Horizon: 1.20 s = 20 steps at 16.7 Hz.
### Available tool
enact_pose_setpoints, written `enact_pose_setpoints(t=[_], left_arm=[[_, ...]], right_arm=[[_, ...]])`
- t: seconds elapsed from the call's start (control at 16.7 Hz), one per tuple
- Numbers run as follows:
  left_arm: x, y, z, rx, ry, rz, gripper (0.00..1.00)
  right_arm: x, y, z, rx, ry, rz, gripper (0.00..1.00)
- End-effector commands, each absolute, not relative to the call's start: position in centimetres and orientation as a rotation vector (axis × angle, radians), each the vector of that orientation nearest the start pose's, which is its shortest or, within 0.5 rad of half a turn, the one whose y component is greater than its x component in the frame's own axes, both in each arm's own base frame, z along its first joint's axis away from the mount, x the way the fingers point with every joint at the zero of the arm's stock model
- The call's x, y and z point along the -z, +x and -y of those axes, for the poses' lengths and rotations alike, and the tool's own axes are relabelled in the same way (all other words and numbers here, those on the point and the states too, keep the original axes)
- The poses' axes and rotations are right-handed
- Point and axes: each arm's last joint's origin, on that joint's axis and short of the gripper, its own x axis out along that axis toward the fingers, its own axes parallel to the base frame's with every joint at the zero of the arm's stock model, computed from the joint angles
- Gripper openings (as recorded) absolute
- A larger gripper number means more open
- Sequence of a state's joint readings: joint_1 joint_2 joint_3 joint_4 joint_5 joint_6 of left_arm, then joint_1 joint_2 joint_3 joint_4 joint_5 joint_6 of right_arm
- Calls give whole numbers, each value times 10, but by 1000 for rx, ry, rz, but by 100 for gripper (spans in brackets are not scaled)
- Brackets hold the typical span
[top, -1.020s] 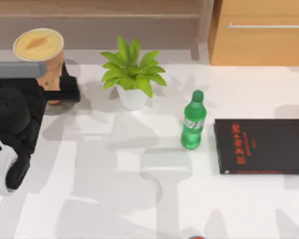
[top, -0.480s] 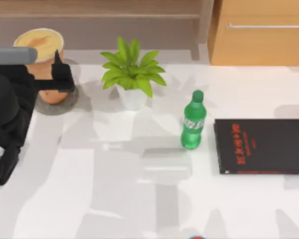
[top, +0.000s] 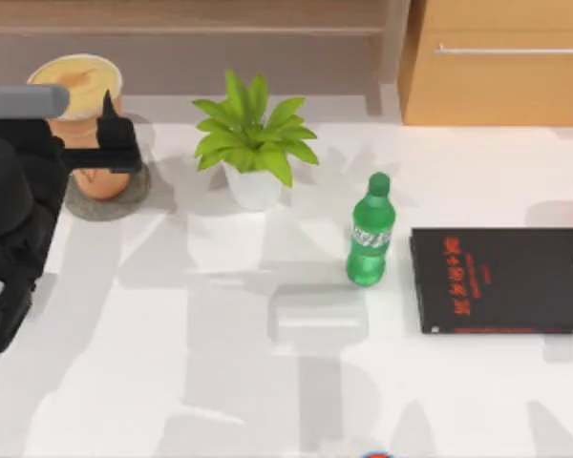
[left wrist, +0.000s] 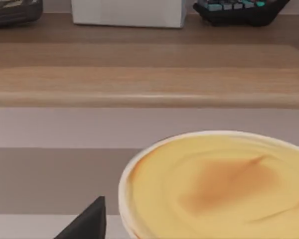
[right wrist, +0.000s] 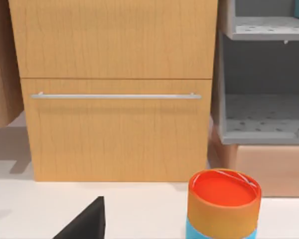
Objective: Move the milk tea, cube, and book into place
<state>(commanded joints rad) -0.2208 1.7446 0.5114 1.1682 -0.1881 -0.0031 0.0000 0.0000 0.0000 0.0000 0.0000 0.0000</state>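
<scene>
An AgileX left gripper [top: 95, 143] sits at the milk tea [top: 79, 95] on the far left of the table [top: 267, 382], the orange-tan cup standing upright on a round grey coaster [top: 124, 196]. One dark finger [top: 115, 143] crosses the cup's side; whether the jaws are clamped on it or slack cannot be told. From the left wrist, the cup's creamy yellow top [left wrist: 219, 184] lies just ahead of a black fingertip [left wrist: 89, 221], with a wooden ledge [left wrist: 149, 74] beyond. To the jaws' right stand a potted green plant [top: 253, 143], then a green bottle [top: 370, 234] whose label is too small to read, then a flat black book [top: 501, 280] bearing red lettering that cannot be made out. The right wrist view shows a black fingertip [right wrist: 87, 221] near an orange-topped can [right wrist: 223, 204] before a wooden drawer [right wrist: 114, 129]; that gripper's state cannot be told.
</scene>
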Motion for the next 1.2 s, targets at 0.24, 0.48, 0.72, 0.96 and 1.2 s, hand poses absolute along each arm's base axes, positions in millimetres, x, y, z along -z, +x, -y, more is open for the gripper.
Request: enact_pose_setpoints(t=[0.24, 0.48, 0.72, 0.96, 1.2], left_arm=[[-173, 320, 60, 27, 48, -40, 100], [-218, 347, 48, 19, 146, -98, 100], [-256, 364, 21, 0, 242, -299, 100], [-272, 363, -11, -2, 284, -617, 100], [-256, 355, -32, 42, 254, -1004, 100]], right_arm=[[-160, 106, 1, 0, 0, 0, 100], [-160, 106, 1, 0, 0, 0, 100], [-160, 106, 1, 0, 0, 0, 100], [-160, 106, 1, 0, 0, 0, 100], [-160, 106, 1, 0, 0, 0, 100]])
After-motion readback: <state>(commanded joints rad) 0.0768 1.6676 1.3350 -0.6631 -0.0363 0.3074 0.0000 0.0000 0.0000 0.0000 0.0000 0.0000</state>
